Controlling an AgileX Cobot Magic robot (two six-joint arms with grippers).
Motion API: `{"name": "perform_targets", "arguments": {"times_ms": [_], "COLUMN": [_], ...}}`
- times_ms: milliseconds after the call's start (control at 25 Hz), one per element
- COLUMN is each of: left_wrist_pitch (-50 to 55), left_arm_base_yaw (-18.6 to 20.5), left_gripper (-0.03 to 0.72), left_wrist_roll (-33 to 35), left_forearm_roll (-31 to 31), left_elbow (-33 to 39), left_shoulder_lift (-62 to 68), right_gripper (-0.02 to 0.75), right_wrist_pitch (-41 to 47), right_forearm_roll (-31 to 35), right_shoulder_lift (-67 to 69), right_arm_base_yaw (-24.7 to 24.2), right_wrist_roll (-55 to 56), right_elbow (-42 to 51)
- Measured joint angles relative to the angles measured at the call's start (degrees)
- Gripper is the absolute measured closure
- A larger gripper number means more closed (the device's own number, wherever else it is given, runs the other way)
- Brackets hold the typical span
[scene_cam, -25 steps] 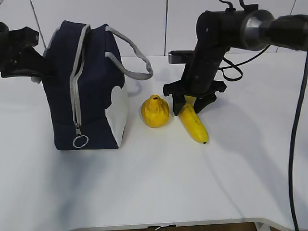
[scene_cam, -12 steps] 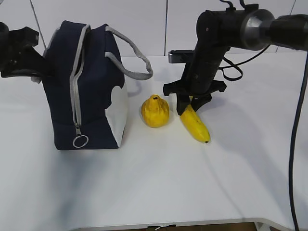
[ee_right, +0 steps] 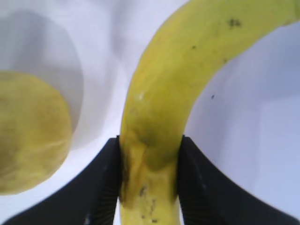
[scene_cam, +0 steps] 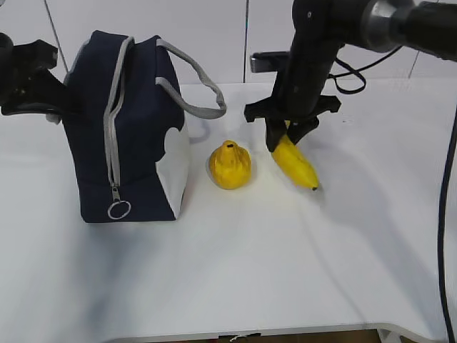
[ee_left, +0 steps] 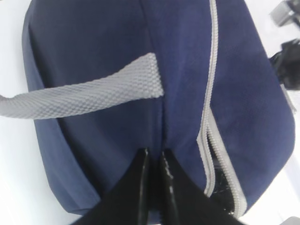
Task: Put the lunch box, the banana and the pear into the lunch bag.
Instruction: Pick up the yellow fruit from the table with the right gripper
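Observation:
The navy lunch bag (scene_cam: 139, 128) stands upright at the left, and the ring pull (scene_cam: 119, 210) of its grey zipper hangs low on the near side. My left gripper (ee_left: 154, 152) is shut, pinching a fold of the lunch bag (ee_left: 93, 56) fabric beside a gap in the zipper (ee_left: 220, 187). The pear (scene_cam: 229, 166) sits on the table right of the bag. My right gripper (scene_cam: 285, 139) is shut on the stem end of the banana (scene_cam: 296, 166), which hangs tilted just above the table. In the right wrist view the banana (ee_right: 159, 103) fills my right gripper (ee_right: 150, 140), with the pear (ee_right: 28, 136) at left. The lunch box is out of view.
The bag's grey handle (scene_cam: 196, 89) loops out toward the pear. The white table (scene_cam: 235, 271) stretches to the front edge. A black cable (scene_cam: 439, 236) hangs down the right side.
My right gripper closed on the banana, then lifted it off the table, up and slightly right. The left gripper, bag and pear stayed put.

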Motion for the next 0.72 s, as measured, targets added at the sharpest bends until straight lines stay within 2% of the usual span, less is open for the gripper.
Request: {"name": "perform_targets", "arguments": {"times_ms": [440,720], "left_wrist_pitch": [0.0,0.0], "left_arm_base_yaw": [0.0,0.0], "left_gripper": [0.696,0.696], "left_wrist_roll": [0.0,1.7], "left_forearm_roll": [0.0,-2.3], "left_elbow": [0.0,0.0], "left_shoulder_lift": [0.0,0.0], "right_gripper": [0.438,0.438], "right_wrist_pitch": [1.8,2.5], "right_forearm_roll": [1.1,9.1], "right_shoulder_lift": [-0.1,-2.3], "right_arm_base_yaw": [0.0,0.0], "right_wrist_roll": [-0.1,-2.2], "right_elbow": [-15.7,-24.3]}}
